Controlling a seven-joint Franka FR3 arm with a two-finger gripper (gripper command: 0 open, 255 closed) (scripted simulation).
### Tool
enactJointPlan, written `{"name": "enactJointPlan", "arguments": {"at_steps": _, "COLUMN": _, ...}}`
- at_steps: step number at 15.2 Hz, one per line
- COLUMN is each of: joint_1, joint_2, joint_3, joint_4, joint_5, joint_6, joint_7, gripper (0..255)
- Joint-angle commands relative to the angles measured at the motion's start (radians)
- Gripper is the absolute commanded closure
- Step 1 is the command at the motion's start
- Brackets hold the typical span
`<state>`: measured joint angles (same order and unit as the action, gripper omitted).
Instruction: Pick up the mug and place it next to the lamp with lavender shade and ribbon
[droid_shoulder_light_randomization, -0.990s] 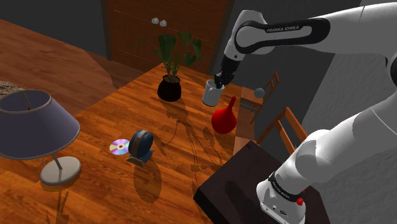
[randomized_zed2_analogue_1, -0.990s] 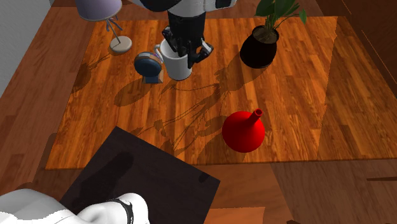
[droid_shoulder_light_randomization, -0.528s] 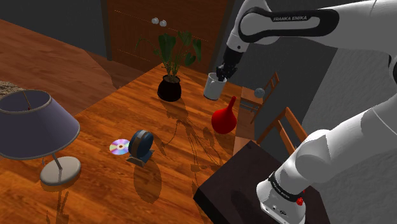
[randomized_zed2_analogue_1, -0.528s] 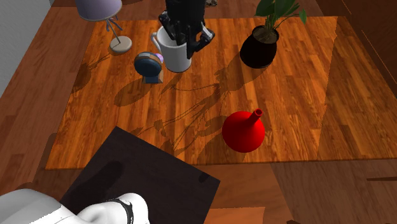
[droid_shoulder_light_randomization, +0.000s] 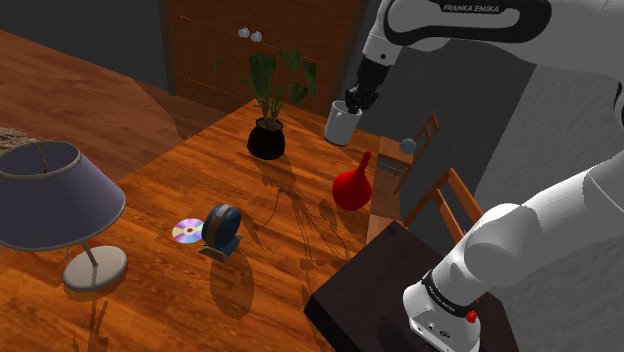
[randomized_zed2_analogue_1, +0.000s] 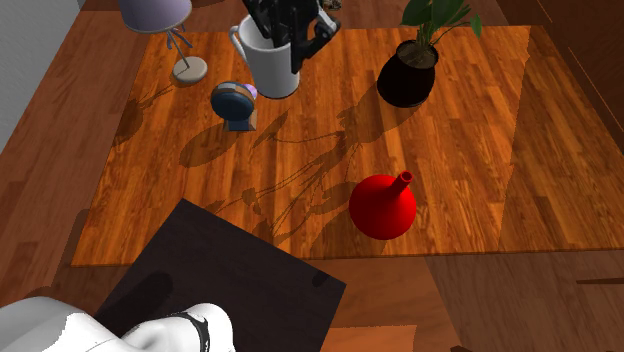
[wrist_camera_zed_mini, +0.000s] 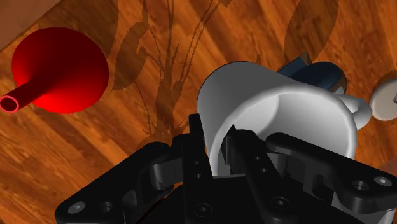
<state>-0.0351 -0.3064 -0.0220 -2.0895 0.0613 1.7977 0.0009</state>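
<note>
As the pincer pinches its rim, the white mug hangs aloft — above the table.

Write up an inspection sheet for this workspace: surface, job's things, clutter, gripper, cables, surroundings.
Surface: wooden table, streaked with shadows.
Job's things: white mug held off the table, far from the lamp with its lavender shade.
Clutter: red vase, potted plant, CD, blue round object on a small stand.
Gripper: gripper shut on the mug's rim, one finger inside.
Cables: nothing seen.
Surroundings: wooden chair beside the dark stand.
</note>
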Motion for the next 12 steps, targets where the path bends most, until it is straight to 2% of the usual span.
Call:
{"name": "enactJointPlan", "arguments": {"at_steps": 1, "joint_1": 0.0, "joint_2": 0.001, "joint_3": 0.0, "joint_4": 0.027, "joint_5": 0.0, "joint_6": -0.027, "joint_7": 0.001, "gripper": 255}}
{"name": "enactJointPlan", "arguments": {"at_steps": 6, "joint_1": 0.0, "joint_2": 0.006, "joint_3": -0.001, "joint_4": 0.098, "joint_5": -0.001, "joint_6": -0.092, "joint_7": 0.005, "gripper": 255}}
{"name": "enactJointPlan", "arguments": {"at_steps": 12, "joint_1": 0.056, "joint_2": 0.029, "joint_3": 0.096, "joint_4": 0.12, "joint_5": 0.023, "joint_6": -0.081, "joint_7": 0.15, "gripper": 255}}
